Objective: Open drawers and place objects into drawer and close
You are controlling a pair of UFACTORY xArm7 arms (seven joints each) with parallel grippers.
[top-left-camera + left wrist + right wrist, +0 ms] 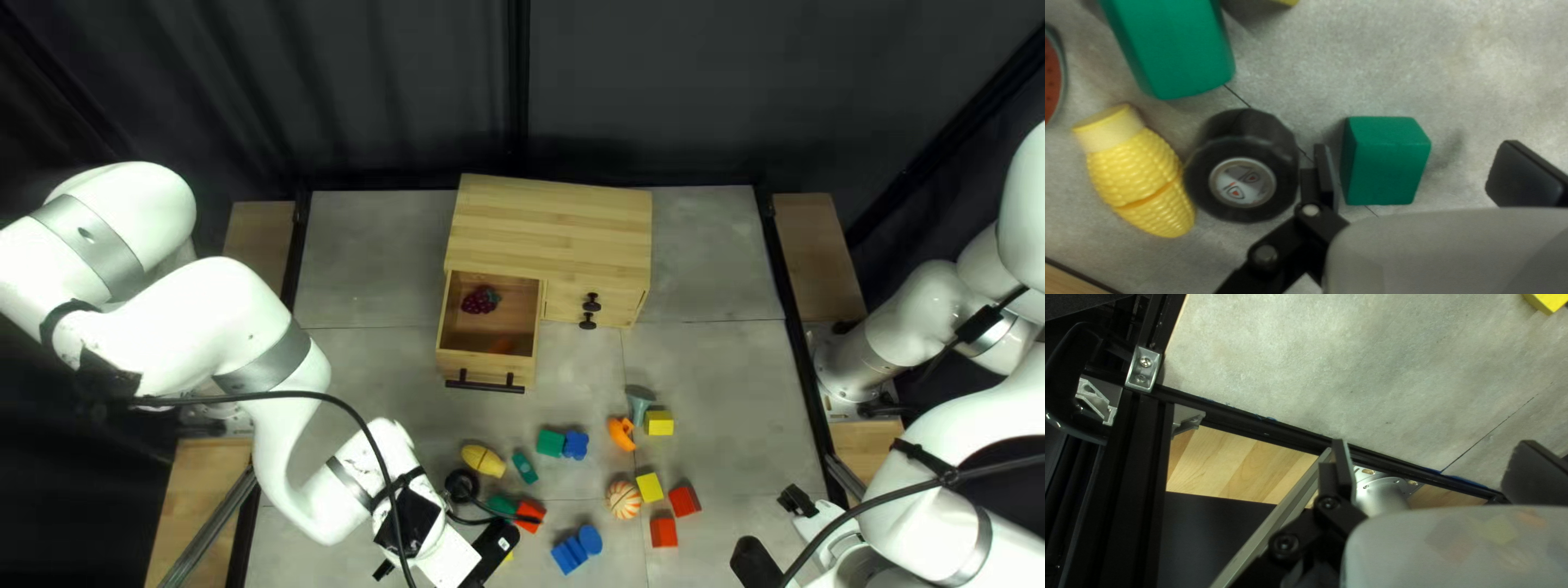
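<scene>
Standing open around the green block [1385, 160] without gripping it, the left gripper [1421, 163] seems to prepare the next placing, while the right gripper [1434, 463] is open, empty, and at the top left view's centre the drawer [487, 370] is open with grapes [479, 299] inside, so loading and closing remain

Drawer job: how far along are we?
Done: drawer open, grapes and something reddish inside.

In hand: nothing gripped. Left gripper is open with a green block between its fingers, probably the next pick. Right gripper is open, away from the toys.

Left: corn, wheel, ball and more blocks are on the table, if all are meant to go in; then closing the drawer.
</scene>
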